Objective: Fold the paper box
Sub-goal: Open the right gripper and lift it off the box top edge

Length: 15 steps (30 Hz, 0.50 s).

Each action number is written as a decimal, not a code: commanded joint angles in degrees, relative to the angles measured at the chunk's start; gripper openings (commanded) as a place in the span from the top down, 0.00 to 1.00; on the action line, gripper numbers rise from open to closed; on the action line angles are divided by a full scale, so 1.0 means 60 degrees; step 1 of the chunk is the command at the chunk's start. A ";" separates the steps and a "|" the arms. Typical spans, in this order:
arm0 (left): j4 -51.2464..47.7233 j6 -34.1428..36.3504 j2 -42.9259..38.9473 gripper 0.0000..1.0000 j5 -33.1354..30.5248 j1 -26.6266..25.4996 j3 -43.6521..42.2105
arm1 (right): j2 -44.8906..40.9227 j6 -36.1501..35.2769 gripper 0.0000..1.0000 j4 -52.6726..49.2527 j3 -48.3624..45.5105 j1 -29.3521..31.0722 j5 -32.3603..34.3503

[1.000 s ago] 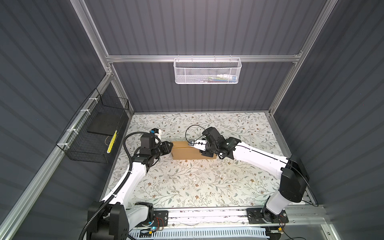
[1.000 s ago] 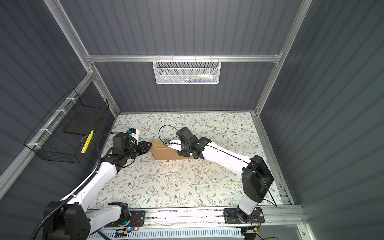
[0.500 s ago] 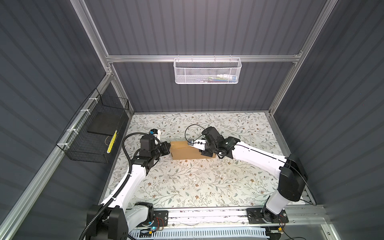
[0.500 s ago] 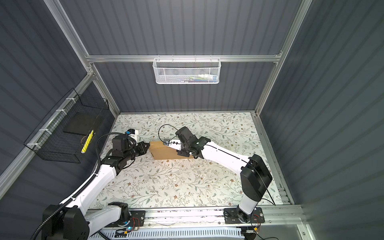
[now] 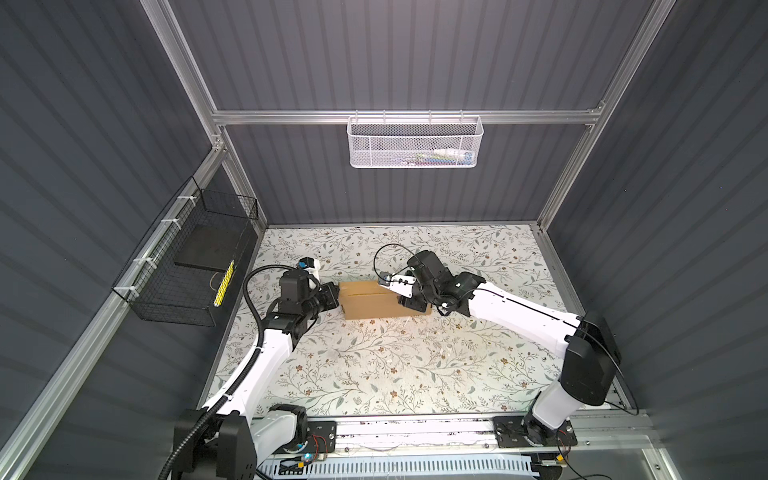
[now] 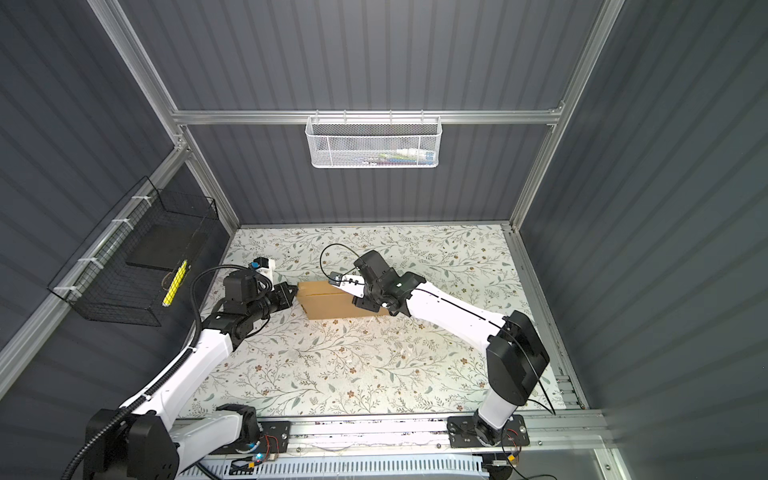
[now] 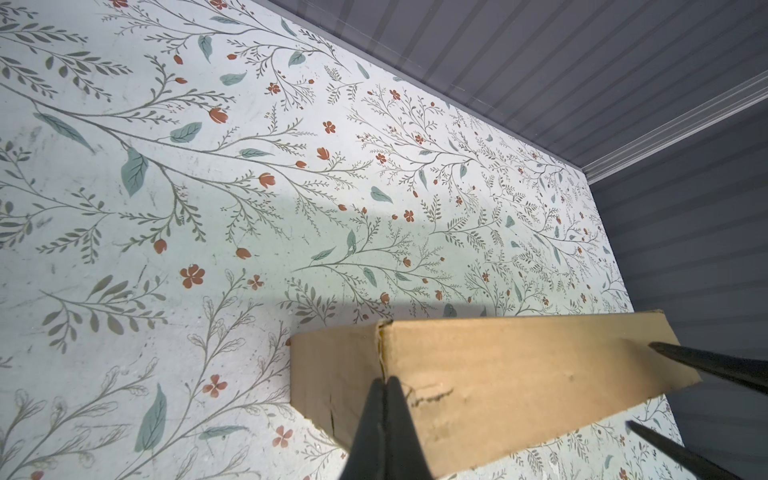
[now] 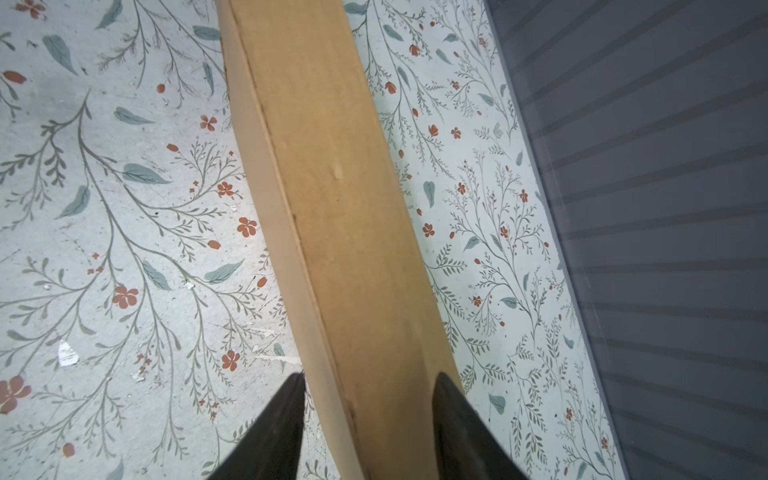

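Note:
The paper box [image 5: 370, 301] [image 6: 330, 301] lies closed on the floral table, a shallow brown cardboard block. My left gripper [image 5: 334, 293] [image 7: 386, 380] is shut with nothing between its fingers. Its tips rest against the corner crease at the left end of the box [image 7: 498, 374]. My right gripper [image 5: 409, 303] [image 8: 370, 399] is open and straddles the right end of the box [image 8: 332, 208]. One of its fingers [image 8: 286, 415] stands a little off the box's side, and the other lies along the opposite edge. The left wrist view shows both those fingers [image 7: 715, 368] at the box's far end.
A white mesh basket [image 5: 415, 141] hangs on the back wall. A black wire basket [image 5: 187, 266] on the left wall holds a black slab [image 5: 208, 249]. Grey panel walls close in the floral table [image 5: 395, 365] on three sides.
My left gripper has shut almost in place, with its tips still at the box's left end. My right gripper's jaws have widened around the box's right end. The box has stayed in place.

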 commanded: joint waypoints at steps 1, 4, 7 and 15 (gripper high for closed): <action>-0.1023 0.0243 0.0290 0.95 -0.0279 0.0067 -0.0295 | -0.0705 0.0671 0.47 0.0261 -0.0255 -0.0119 -0.0459; -0.0985 0.0254 0.0301 0.94 -0.0224 0.0056 -0.0275 | -0.1166 0.1101 0.47 0.0427 -0.0583 -0.0234 -0.0710; -0.0969 0.0268 0.0313 0.94 -0.0131 0.0065 -0.0253 | -0.1659 0.1648 0.47 0.0653 -0.0982 -0.0415 -0.0946; -0.1100 0.0382 0.0258 0.93 -0.0101 0.0057 -0.0116 | -0.2703 0.3602 0.45 0.1277 -0.1766 -0.1451 -0.1526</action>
